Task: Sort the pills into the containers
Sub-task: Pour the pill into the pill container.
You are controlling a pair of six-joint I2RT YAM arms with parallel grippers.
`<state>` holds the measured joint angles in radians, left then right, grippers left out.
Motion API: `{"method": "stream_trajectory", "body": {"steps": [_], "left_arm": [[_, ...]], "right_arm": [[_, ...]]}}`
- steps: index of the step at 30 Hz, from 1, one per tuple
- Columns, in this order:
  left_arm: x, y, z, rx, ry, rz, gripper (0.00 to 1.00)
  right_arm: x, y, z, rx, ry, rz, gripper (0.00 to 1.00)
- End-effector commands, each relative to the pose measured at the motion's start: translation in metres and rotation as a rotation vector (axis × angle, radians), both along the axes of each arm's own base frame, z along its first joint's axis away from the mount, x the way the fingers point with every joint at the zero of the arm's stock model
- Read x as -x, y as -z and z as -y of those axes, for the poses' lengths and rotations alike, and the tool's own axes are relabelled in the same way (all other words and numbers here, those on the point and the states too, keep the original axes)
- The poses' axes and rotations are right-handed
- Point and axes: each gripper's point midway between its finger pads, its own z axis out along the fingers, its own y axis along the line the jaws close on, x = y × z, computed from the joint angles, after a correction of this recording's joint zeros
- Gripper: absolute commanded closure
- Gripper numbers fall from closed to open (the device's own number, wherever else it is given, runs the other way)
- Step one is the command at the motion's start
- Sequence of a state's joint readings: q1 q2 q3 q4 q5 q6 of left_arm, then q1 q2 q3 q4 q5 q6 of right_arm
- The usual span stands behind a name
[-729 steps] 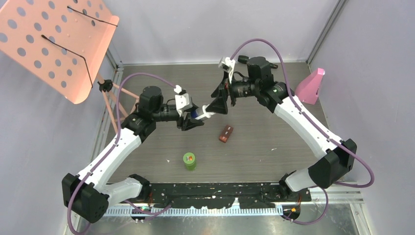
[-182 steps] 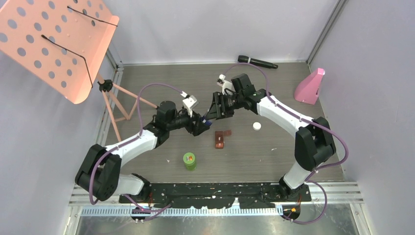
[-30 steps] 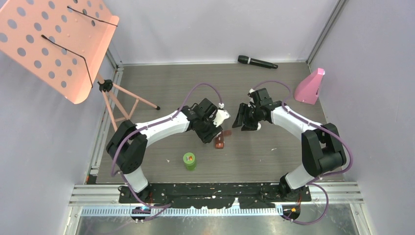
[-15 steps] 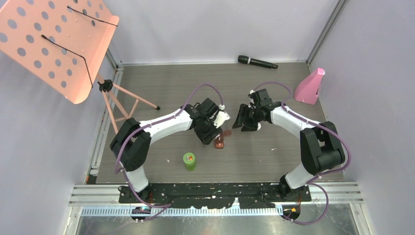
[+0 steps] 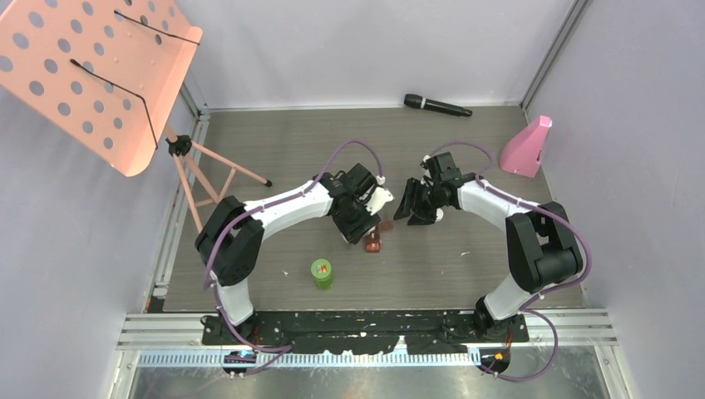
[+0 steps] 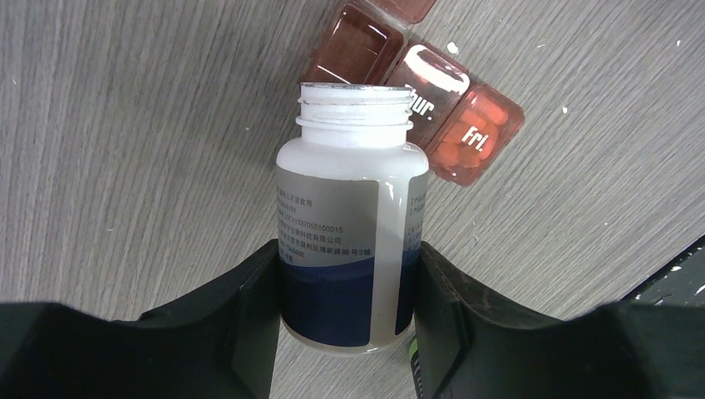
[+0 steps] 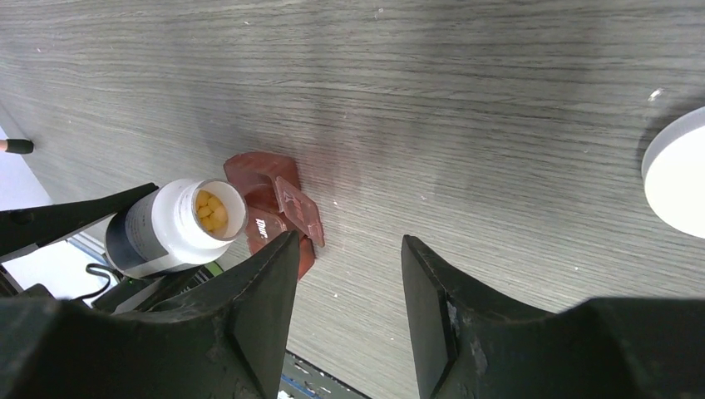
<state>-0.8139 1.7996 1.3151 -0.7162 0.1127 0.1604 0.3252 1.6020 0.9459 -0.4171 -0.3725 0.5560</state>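
Progress looks partial. Your left gripper [image 6: 345, 287] is closed partway around the waist of the white pill bottle [image 6: 349, 208], which is uncapped and tipped mouth-forward with yellow pills [image 7: 209, 212] showing inside. Just past the left fingertips, beyond the bottle's mouth, lies the brown weekly pill organiser [image 6: 391, 62]. Its Fri cell [image 6: 478, 137] holds orange-red pills; whether the Thur cell [image 6: 432, 79] beside it holds any, I cannot tell. Your right gripper [image 7: 349, 278] hangs spread and empty, with the organiser ahead of its fingers and the white cap [image 7: 677, 183] off to one side, well apart. The green-lidded bottle [image 5: 322, 273] stands capped, well apart from both pairs of fingers. By my judgement, the yellow pills and that green bottle are left to do.
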Motion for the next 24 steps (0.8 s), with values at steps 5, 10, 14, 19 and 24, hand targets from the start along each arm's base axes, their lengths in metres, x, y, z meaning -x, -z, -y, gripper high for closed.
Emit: {"method": "stream_trajectory", "body": {"steps": [5, 10, 14, 19, 24], "left_arm": [[-0.0042, -0.0114, 0.0069, -0.01, -0.004, 0.013, 1.0], [-0.0044, -0.0119, 0.0053, -0.034, -0.005, 0.008, 1.0], [-0.0044, -0.0125, 0.005, -0.045, -0.004, 0.003, 1.0], [-0.0026, -0.0119, 0.0071, -0.054, 0.001, -0.013, 1.0], [-0.0015, -0.0105, 0.005, -0.07, 0.004, -0.018, 1.0]], "right_arm": [[-0.0056, 0.0015, -0.0028, -0.02, 0.011, 0.003, 0.45], [-0.0061, 0.0009, -0.0037, -0.026, 0.011, 0.006, 0.46], [-0.0064, -0.003, -0.0046, -0.038, 0.016, 0.013, 0.46], [-0.0058, -0.0056, -0.0071, -0.056, 0.015, 0.012, 0.47], [-0.0042, -0.004, -0.0069, -0.056, 0.014, 0.007, 0.47]]}}
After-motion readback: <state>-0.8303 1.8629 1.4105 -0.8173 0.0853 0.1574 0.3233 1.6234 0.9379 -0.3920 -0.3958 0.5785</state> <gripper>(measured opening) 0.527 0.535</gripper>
